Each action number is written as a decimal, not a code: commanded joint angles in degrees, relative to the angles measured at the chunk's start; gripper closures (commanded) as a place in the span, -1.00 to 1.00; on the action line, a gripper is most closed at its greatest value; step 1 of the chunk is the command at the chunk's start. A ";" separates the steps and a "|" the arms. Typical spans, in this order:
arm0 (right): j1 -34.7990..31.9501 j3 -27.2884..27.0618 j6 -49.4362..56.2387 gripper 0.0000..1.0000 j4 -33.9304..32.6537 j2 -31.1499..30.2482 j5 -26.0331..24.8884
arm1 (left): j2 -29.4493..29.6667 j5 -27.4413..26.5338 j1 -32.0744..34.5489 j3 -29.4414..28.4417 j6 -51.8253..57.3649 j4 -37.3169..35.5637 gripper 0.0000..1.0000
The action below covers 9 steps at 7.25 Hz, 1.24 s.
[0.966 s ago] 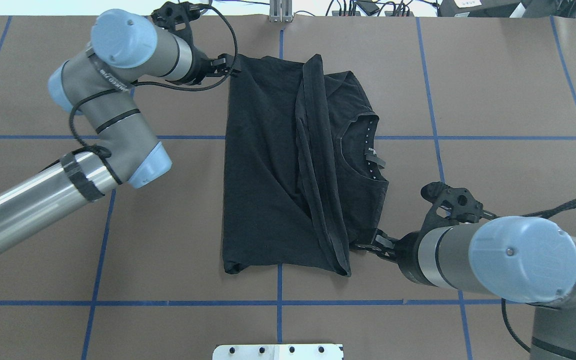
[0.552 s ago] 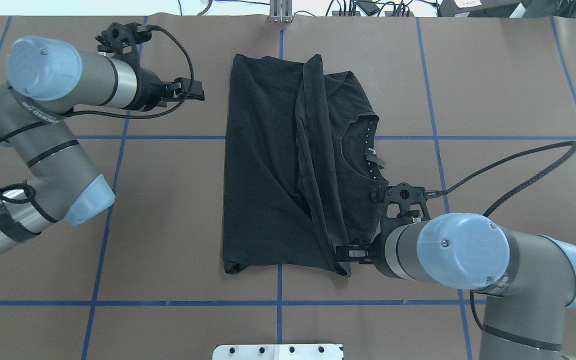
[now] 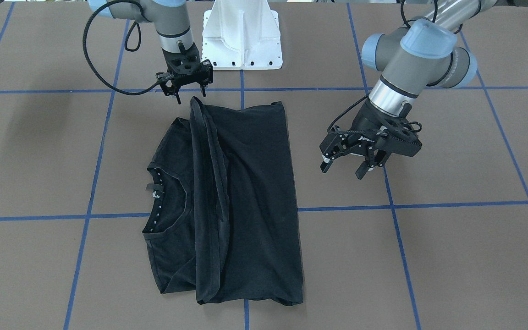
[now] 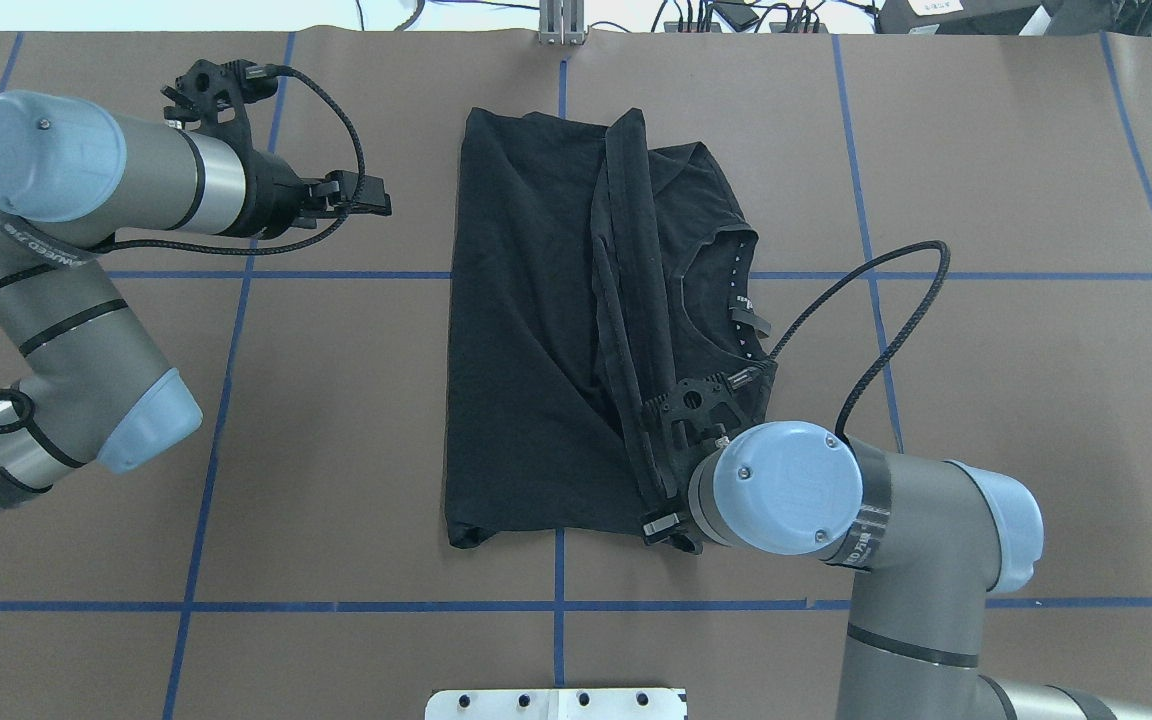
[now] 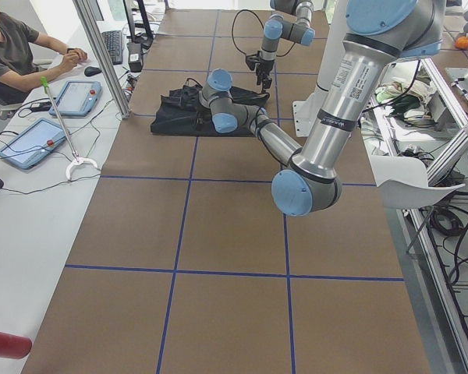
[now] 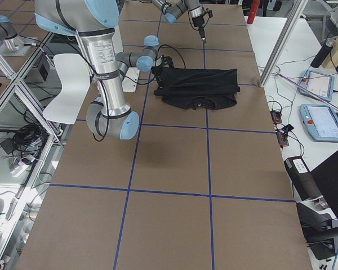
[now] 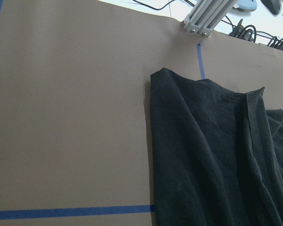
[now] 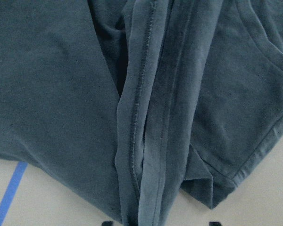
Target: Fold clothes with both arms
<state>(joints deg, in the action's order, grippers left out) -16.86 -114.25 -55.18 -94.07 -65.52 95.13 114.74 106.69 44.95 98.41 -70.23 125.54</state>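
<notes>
Black T-shirt [image 4: 536, 350] lay folded lengthwise mid-table [image 4: 986, 150], unmoved, left gripper [image 3: 343, 171] had drawn farther from its far corner, spread wide and empty, right gripper [image 3: 191, 97] had swung over the near hem fold, fingers apart, gripping nothing, neck tag [image 4: 748, 318] lettering too small to read

The shirt [image 4: 526, 330] is black, with white dots inside its collar. The table [image 4: 1016, 150] is brown, gridded with blue lines [image 4: 336, 275]. The left arm [image 4: 66, 310] and right arm [image 4: 921, 510] are grey, capped pale blue.
</notes>
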 commanded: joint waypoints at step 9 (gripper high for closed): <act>0.60 5.71 3.76 1.00 -3.29 3.12 -1.00 | -0.04 -0.17 -0.21 -0.41 -0.52 0.06 -0.98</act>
<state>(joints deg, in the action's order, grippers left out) -16.07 -108.13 -51.70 -95.62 -62.67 93.90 114.70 106.53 44.74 98.04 -70.75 125.60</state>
